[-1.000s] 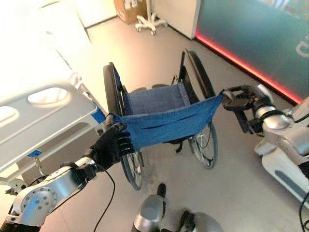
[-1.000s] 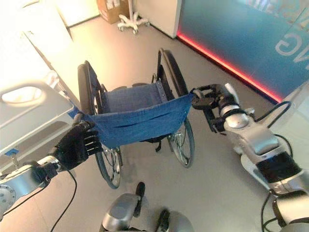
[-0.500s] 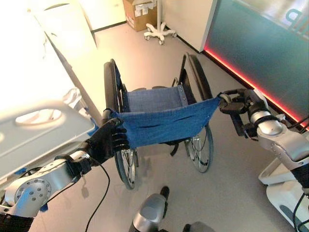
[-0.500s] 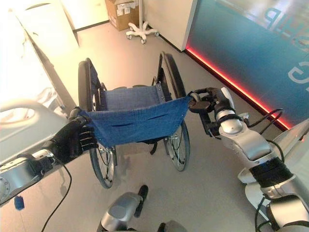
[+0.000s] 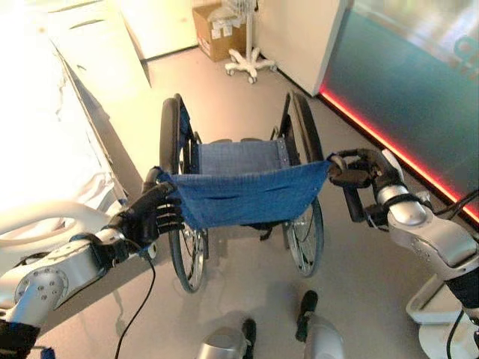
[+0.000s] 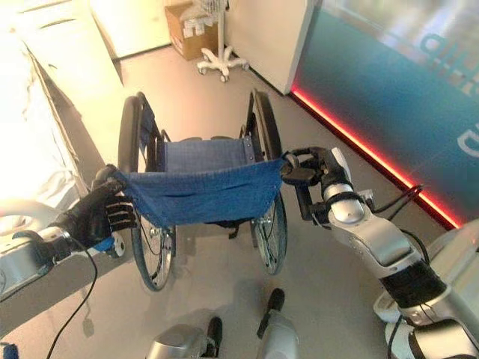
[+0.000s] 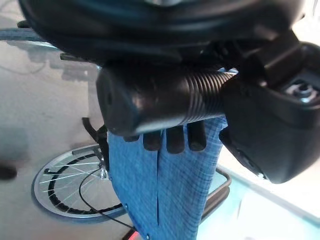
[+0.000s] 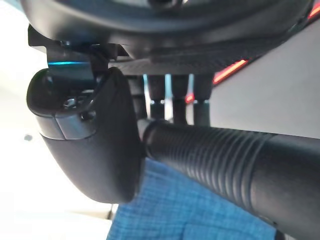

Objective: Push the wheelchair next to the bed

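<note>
The wheelchair (image 5: 243, 191) has a blue cloth backrest and black wheels, and it stands in front of me with its back towards me. My left hand (image 5: 150, 217) is curled round the left push handle (image 7: 160, 102), with its fingers (image 7: 172, 140) wrapped under the ribbed grip. My right hand (image 5: 355, 168) is shut on the right push handle (image 8: 220, 155), its thumb (image 8: 90, 145) pressed against the grip. The white bed (image 5: 37, 142) runs along the left side, close to the chair's left wheel (image 5: 171, 142).
The bed's white rail (image 5: 45, 217) is near my left arm. A teal wall panel with a red light strip (image 5: 389, 142) runs along the right. Ahead stand a cardboard box (image 5: 217, 30), a wheeled stand base (image 5: 251, 63) and a white cabinet (image 5: 153, 26).
The wheelchair has rolled forward alongside the bed with both hands still on its handles. The view has moved with it, and the bed's rail has dropped back to the lower left.
</note>
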Robot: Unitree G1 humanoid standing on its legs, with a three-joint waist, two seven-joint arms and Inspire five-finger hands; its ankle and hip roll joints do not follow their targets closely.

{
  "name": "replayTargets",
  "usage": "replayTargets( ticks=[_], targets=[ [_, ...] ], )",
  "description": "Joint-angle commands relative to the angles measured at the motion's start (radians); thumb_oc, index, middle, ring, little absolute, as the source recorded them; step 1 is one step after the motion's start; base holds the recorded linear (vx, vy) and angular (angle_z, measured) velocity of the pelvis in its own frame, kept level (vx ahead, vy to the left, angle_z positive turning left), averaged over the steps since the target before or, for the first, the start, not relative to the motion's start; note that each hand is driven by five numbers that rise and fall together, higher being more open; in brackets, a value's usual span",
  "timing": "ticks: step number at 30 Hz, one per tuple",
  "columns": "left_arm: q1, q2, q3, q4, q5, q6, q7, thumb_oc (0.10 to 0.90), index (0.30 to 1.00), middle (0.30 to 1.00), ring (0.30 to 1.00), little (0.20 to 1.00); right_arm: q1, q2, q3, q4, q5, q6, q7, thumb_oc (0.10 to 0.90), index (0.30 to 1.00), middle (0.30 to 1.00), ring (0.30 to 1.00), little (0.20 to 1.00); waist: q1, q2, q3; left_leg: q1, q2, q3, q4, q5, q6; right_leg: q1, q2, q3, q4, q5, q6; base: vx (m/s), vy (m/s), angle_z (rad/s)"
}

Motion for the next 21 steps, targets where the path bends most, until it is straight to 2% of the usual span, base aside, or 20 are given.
replayTargets(
  ticks=[1,2,3,4,5,6,7,8,9,10,11,13,14,15,17,19,20,21],
  targets=[
    [-0.191,-0.089,0.024,-0.068,-0.046,-0.173,0.033,0.400,0.300,0.300,0.300,0.300,-0.148,-0.061,-0.051,-0.205,0.115,-0.118,0.158,0.400,0.300,0.300,0.300,0.300,-0.096,0.047,-0.105,-0.023,0.110,-0.234,0.233,0.063,-0.126,0.032,0.054,0.007,-0.068,0.014,0.088,0.30,-0.170,0.39],
    [-0.189,-0.097,0.027,-0.071,-0.052,-0.169,0.047,0.400,0.300,0.300,0.300,0.300,-0.154,-0.072,-0.050,-0.201,0.117,-0.115,0.172,0.400,0.300,0.300,0.300,0.300,-0.101,0.046,-0.112,-0.020,0.127,-0.226,0.286,0.115,-0.146,0.046,0.062,-0.007,-0.071,0.003,0.072,0.31,-0.220,0.27],
    [-0.187,-0.104,0.032,-0.076,-0.061,-0.170,0.066,0.400,0.300,0.300,0.300,0.300,-0.170,-0.090,-0.041,-0.193,0.112,-0.113,0.195,0.400,0.300,0.300,0.300,0.300,-0.105,0.045,-0.118,-0.038,0.148,-0.210,0.388,0.202,-0.177,0.079,0.077,-0.023,-0.085,-0.011,0.045,0.37,-0.308,0.24],
    [-0.186,-0.108,0.035,-0.080,-0.072,-0.170,0.073,0.400,0.300,0.300,0.300,0.300,-0.181,-0.113,-0.035,-0.190,0.112,-0.115,0.208,0.400,0.300,0.300,0.300,0.300,-0.105,0.031,-0.116,-0.093,0.149,-0.184,0.548,0.265,-0.193,0.121,0.084,-0.028,-0.102,-0.025,0.018,0.38,-0.361,0.28],
    [-0.180,-0.113,0.039,-0.084,-0.080,-0.168,0.071,0.400,0.300,0.300,0.300,0.300,-0.188,-0.132,-0.034,-0.187,0.114,-0.115,0.221,0.400,0.300,0.300,0.300,0.300,-0.097,0.016,-0.105,-0.175,0.132,-0.169,0.706,0.294,-0.200,0.157,0.085,-0.028,-0.108,-0.037,-0.003,0.24,-0.257,0.23],
    [-0.180,-0.114,0.040,-0.084,-0.081,-0.168,0.071,0.400,0.300,0.300,0.300,0.300,-0.189,-0.134,-0.034,-0.187,0.115,-0.116,0.220,0.400,0.300,0.300,0.300,0.300,-0.098,0.019,-0.105,-0.193,0.133,-0.171,0.730,0.292,-0.202,0.158,0.089,-0.031,-0.107,-0.038,-0.005,0.25,-0.235,0.17],
    [-0.172,-0.122,0.049,-0.085,-0.083,-0.158,0.069,0.400,0.300,0.300,0.300,0.300,-0.199,-0.144,-0.033,-0.179,0.117,-0.107,0.226,0.400,0.300,0.300,0.300,0.300,-0.086,0.014,-0.090,-0.287,0.105,-0.158,0.857,0.285,-0.195,0.184,0.099,-0.032,-0.099,-0.056,-0.021,0.24,-0.194,0.00],
    [-0.172,-0.128,0.053,-0.084,-0.078,-0.144,0.067,0.400,0.300,0.300,0.300,0.300,-0.204,-0.146,-0.030,-0.169,0.118,-0.101,0.223,0.400,0.300,0.300,0.300,0.300,-0.072,0.011,-0.076,-0.355,0.090,-0.149,0.891,0.272,-0.187,0.210,0.107,-0.035,-0.095,-0.067,-0.028,0.27,-0.207,-0.09],
    [-0.170,-0.129,0.054,-0.082,-0.075,-0.141,0.064,0.400,0.300,0.300,0.300,0.300,-0.205,-0.146,-0.030,-0.163,0.118,-0.101,0.224,0.400,0.300,0.300,0.300,0.300,-0.065,0.011,-0.069,-0.380,0.086,-0.148,0.881,0.265,-0.182,0.221,0.113,-0.036,-0.092,-0.071,-0.029,0.29,-0.155,-0.07],
    [-0.162,-0.131,0.057,-0.078,-0.068,-0.136,0.059,0.400,0.300,0.300,0.300,0.300,-0.210,-0.146,-0.025,-0.152,0.119,-0.102,0.228,0.400,0.300,0.300,0.300,0.300,-0.047,0.012,-0.055,-0.419,0.074,-0.143,0.833,0.248,-0.170,0.247,0.124,-0.036,-0.088,-0.082,-0.028,0.41,-0.136,0.14],
    [-0.143,-0.119,0.068,-0.075,-0.068,-0.143,0.050,0.400,0.300,0.300,0.300,0.300,-0.224,-0.142,-0.009,-0.139,0.117,-0.108,0.232,0.400,0.300,0.300,0.300,0.300,-0.020,0.018,-0.044,-0.449,0.064,-0.117,0.683,0.248,-0.162,0.280,0.145,-0.034,-0.090,-0.098,-0.022,0.52,-0.136,0.17],
    [-0.125,-0.106,0.082,-0.071,-0.073,-0.149,0.040,0.400,0.300,0.300,0.300,0.300,-0.248,-0.133,0.013,-0.125,0.119,-0.109,0.228,0.400,0.300,0.300,0.300,0.300,0.005,0.026,-0.037,-0.444,0.077,-0.087,0.518,0.268,-0.159,0.313,0.161,-0.034,-0.098,-0.115,-0.020,0.47,-0.054,-0.03],
    [-0.115,-0.105,0.079,-0.065,-0.060,-0.153,0.025,0.400,0.300,0.300,0.300,0.300,-0.278,-0.106,0.048,-0.087,0.115,-0.115,0.213,0.400,0.300,0.300,0.300,0.300,0.031,0.046,-0.045,-0.450,0.113,-0.051,0.298,0.326,-0.168,0.350,0.193,-0.060,-0.108,-0.142,-0.029,0.41,-0.009,-0.16],
    [-0.114,-0.107,0.078,-0.064,-0.057,-0.155,0.023,0.400,0.300,0.300,0.300,0.300,-0.282,-0.104,0.055,-0.081,0.114,-0.117,0.211,0.400,0.300,0.300,0.300,0.300,0.033,0.047,-0.043,-0.442,0.113,-0.043,0.263,0.337,-0.171,0.358,0.193,-0.063,-0.108,-0.147,-0.029,0.60,-0.009,-0.18],
    [-0.119,-0.111,0.051,-0.057,-0.034,-0.169,0.013,0.400,0.300,0.300,0.300,0.300,-0.287,-0.076,0.080,-0.048,0.098,-0.132,0.196,0.400,0.300,0.300,0.300,0.300,0.049,0.073,-0.047,-0.450,0.134,0.035,0.066,0.406,-0.194,0.415,0.233,-0.082,-0.110,-0.182,-0.036,0.53,-0.003,-0.16],
    [-0.129,-0.123,0.025,-0.053,-0.005,-0.189,0.004,0.400,0.300,0.300,0.300,0.300,-0.275,-0.053,0.086,-0.033,0.075,-0.142,0.187,0.400,0.300,0.300,0.300,0.300,0.061,0.080,-0.045,-0.458,0.133,0.072,-0.006,0.444,-0.200,0.460,0.254,-0.085,-0.115,-0.209,-0.041,0.51,-0.025,-0.28],
    [-0.140,-0.133,0.015,-0.048,0.019,-0.201,-0.002,0.400,0.300,0.300,0.300,0.300,-0.262,-0.023,0.089,-0.023,0.044,-0.153,0.183,0.400,0.300,0.300,0.300,0.300,0.073,0.076,-0.046,-0.457,0.117,0.057,-0.015,0.437,-0.192,0.486,0.255,-0.083,-0.099,-0.248,-0.041,0.55,-0.027,-0.61],
    [-0.147,-0.132,0.019,-0.042,0.024,-0.204,-0.004,0.400,0.300,0.300,0.300,0.300,-0.264,0.001,0.100,-0.006,0.024,-0.167,0.188,0.400,0.300,0.300,0.300,0.300,0.084,0.073,-0.056,-0.447,0.104,0.047,-0.038,0.404,-0.175,0.492,0.252,-0.073,-0.082,-0.269,-0.033,0.57,-0.010,-0.87]
  ],
)
